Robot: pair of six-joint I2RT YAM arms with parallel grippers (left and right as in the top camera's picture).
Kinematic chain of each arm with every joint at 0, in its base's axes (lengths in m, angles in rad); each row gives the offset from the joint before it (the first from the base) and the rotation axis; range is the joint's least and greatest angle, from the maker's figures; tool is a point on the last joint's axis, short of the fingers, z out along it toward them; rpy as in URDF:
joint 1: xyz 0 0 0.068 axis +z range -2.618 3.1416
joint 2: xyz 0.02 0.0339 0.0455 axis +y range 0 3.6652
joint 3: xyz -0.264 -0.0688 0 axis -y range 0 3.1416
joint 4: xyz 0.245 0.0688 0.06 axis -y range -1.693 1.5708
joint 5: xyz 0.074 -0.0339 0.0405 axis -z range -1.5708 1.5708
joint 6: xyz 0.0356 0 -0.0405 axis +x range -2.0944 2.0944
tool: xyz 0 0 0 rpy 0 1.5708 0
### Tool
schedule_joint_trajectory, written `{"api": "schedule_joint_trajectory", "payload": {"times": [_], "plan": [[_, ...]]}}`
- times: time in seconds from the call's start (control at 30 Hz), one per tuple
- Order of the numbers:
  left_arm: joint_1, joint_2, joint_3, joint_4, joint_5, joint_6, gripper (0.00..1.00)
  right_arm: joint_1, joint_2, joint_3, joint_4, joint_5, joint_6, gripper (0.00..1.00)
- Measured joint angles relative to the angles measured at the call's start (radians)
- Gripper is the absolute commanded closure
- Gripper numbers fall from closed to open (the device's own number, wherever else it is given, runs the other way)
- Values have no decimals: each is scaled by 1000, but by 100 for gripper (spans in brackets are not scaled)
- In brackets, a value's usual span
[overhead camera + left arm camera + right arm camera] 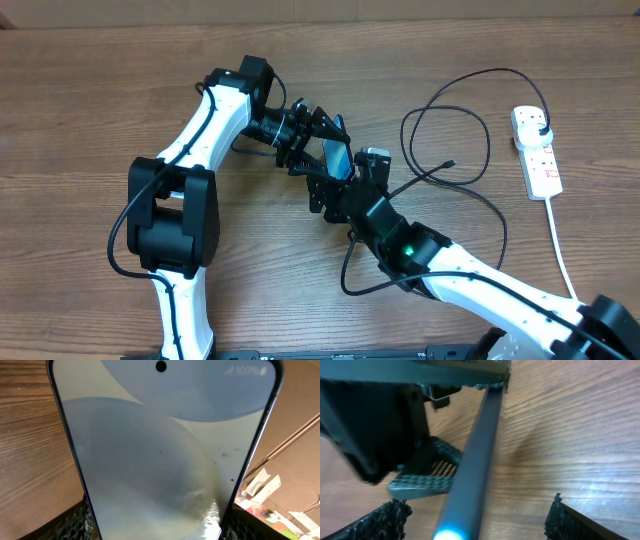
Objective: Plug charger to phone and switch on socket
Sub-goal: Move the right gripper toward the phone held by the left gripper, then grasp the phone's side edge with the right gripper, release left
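The phone (337,158), light-blue screen lit, is held on edge above the table's middle by my left gripper (318,140). In the left wrist view the phone (160,450) fills the frame, and the left gripper (160,530) is shut on its lower end. My right gripper (335,195) is open right beside it. In the right wrist view the phone's dark edge (475,470) runs between the spread fingers of the right gripper (480,520). The charger (500,70) lies in loose loops to the right, its connector tip (452,163) free and its plug (540,130) in the socket (543,170).
The socket's white cord (560,250) runs toward the front right edge. A black robot cable (350,265) curls beside the right arm. Cardboard and clutter (280,505) show beyond the table in the left wrist view.
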Motion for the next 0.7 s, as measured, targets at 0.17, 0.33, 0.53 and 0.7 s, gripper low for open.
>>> {"api": "schedule_joint_trajectory", "payload": {"times": [0.17,0.33,0.53,0.7], "plan": [[0,0,0,0,1,0,28,0,13,0,40,66,-15,24],[0,0,0,-3,1,0,28,0,13,0,47,87,-18,35],[0,0,0,-5,3,1,28,0,13,0,78,98,-18,46],[0,0,0,-13,3,4,28,0,13,0,81,119,-17,57]]}}
